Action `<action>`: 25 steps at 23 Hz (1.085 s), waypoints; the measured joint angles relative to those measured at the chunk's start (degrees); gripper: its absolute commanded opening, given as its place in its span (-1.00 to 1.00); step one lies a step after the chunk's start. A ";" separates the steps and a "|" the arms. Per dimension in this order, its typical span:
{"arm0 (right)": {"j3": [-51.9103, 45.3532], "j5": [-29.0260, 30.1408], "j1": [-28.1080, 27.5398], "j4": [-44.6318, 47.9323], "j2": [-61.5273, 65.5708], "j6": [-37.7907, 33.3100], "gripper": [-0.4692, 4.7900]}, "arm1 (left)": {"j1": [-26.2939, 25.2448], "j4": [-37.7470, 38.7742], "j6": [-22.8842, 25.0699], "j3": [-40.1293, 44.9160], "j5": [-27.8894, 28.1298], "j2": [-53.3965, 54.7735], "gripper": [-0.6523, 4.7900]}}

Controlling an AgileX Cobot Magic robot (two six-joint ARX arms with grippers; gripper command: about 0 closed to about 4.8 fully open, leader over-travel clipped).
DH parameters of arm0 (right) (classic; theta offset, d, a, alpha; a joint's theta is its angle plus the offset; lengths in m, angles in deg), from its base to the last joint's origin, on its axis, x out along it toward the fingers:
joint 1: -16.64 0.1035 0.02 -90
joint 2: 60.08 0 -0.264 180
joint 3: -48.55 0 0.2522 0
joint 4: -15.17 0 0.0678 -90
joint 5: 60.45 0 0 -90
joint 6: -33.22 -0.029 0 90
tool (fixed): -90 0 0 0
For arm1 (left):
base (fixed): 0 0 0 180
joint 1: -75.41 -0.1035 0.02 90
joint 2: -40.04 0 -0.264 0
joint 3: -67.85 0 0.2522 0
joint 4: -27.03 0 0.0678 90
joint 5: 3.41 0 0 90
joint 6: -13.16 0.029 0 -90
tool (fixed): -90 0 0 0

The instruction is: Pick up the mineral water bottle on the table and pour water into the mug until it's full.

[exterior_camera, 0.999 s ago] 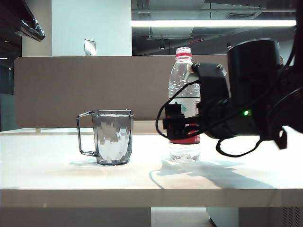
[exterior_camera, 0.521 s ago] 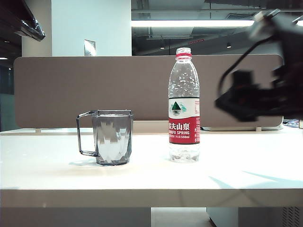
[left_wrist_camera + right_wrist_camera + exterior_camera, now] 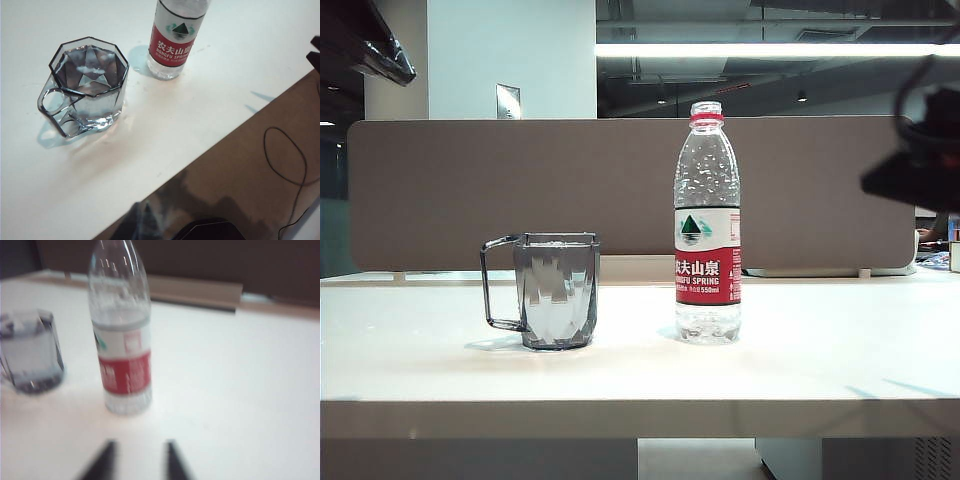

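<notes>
You are looking across a wide off-white surface [image 3: 820, 350] backed by a brown-grey divider panel [image 3: 470, 190]. The mineral water bottle [image 3: 708, 225] stands upright a little right of the middle, uncapped, with a red neck ring and a label that is white with a green mountain logo above and red with white characters below. A small amount of water [image 3: 708, 322] sits in its base.

To the bottle's left, near but apart from it, stands the smoky-grey faceted mug [image 3: 558, 290], its thin angular handle pointing left. In the left wrist view the mug [image 3: 87, 82] holds clear liquid close to its rim, and the bottle [image 3: 174, 37] stands just beyond it on the surface [image 3: 175, 120].

Your right claw [image 3: 136, 460] is off the bottle and grasping nothing. In the right wrist view its two dark fingertips [image 3: 102, 460] appear blurred at the near edge with a gap between them, and the bottle [image 3: 122, 340] stands apart beyond them, with the mug [image 3: 30, 352] further left. In the exterior view the right arm [image 3: 920, 170] shows only as a dark blur at the far right edge, raised above the surface and well apart from the bottle.

As for your left claw, you cannot tell whether it is clenched or released.
</notes>
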 measured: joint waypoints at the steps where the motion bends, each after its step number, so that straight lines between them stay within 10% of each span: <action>1: 0.00 0.50 -0.81 -3.83 -2.27 -0.68 -0.68 | 0.00 0.00 0.00 0.00 0.00 0.00 -0.78; 12: 0.02 13.35 -22.01 -43.54 -28.52 -5.14 -0.84 | 0.00 -0.02 0.00 0.00 0.00 0.00 -0.78; 25: 0.02 13.20 -25.97 -48.87 -41.64 -5.18 -0.84 | 0.00 -0.02 0.00 0.00 0.00 0.00 -0.78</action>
